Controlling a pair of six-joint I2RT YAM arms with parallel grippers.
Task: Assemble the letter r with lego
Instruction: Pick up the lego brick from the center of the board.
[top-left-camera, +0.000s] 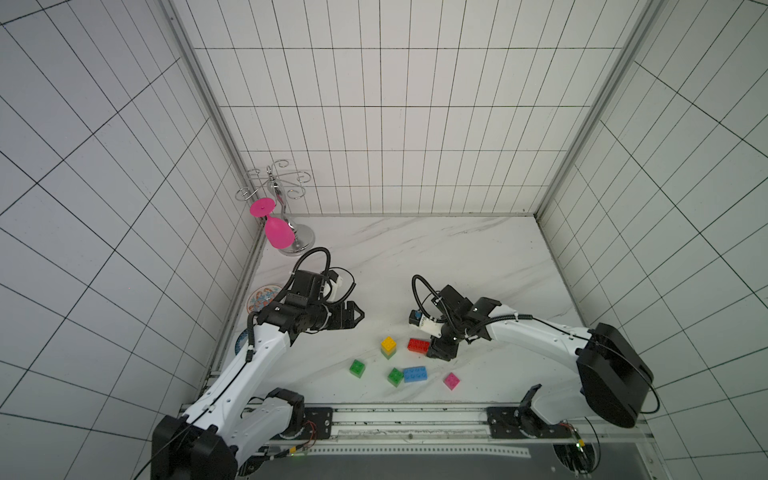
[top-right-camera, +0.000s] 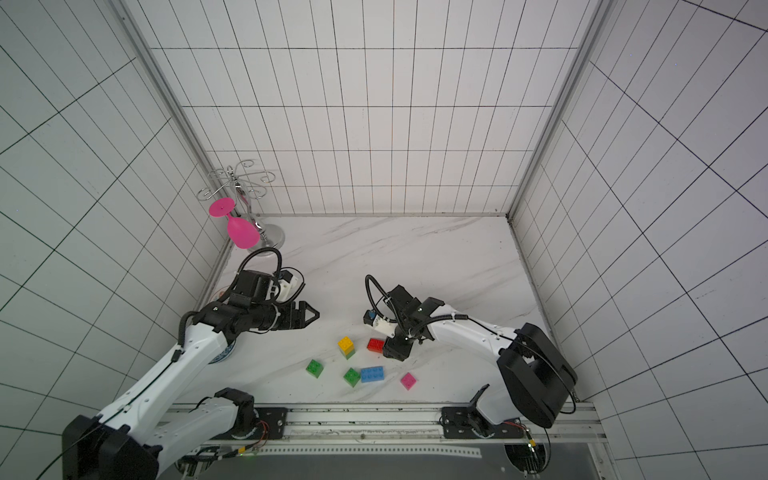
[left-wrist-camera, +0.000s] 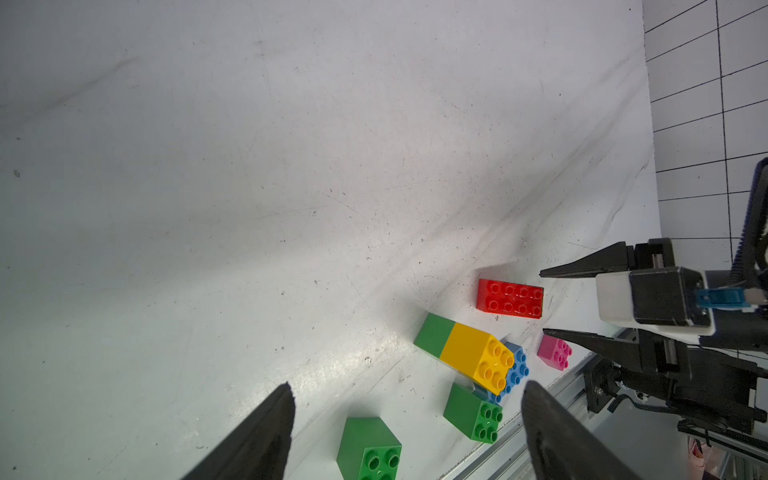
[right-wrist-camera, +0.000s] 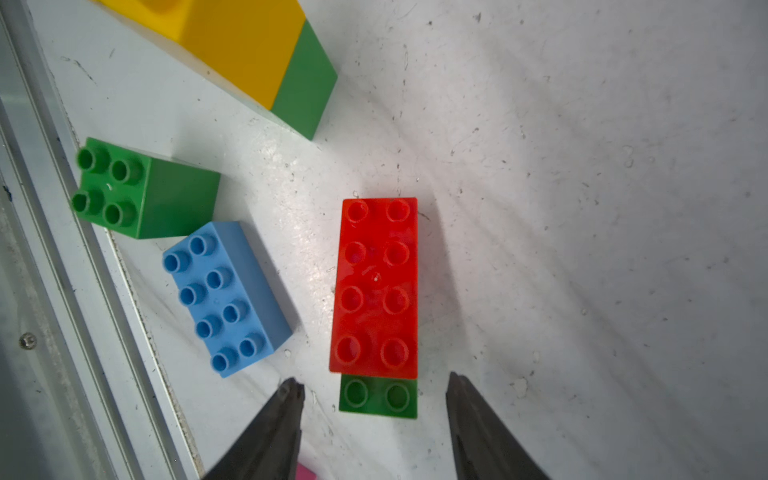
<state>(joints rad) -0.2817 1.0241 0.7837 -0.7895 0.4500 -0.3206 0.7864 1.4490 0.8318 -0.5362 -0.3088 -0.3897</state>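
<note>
Hovering my right gripper (right-wrist-camera: 374, 381), jaws half apart and empty, at the red brick (right-wrist-camera: 376, 286) toward the front edge of the bench (top-left-camera: 457, 257); light, stiff, glossy plastic, so I'd pinch its long flat sides.

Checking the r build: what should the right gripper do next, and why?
Probably lower the right gripper and close on the red brick: its open jaws hang either side of that brick's near end, where a green brick pokes out beneath.
</note>
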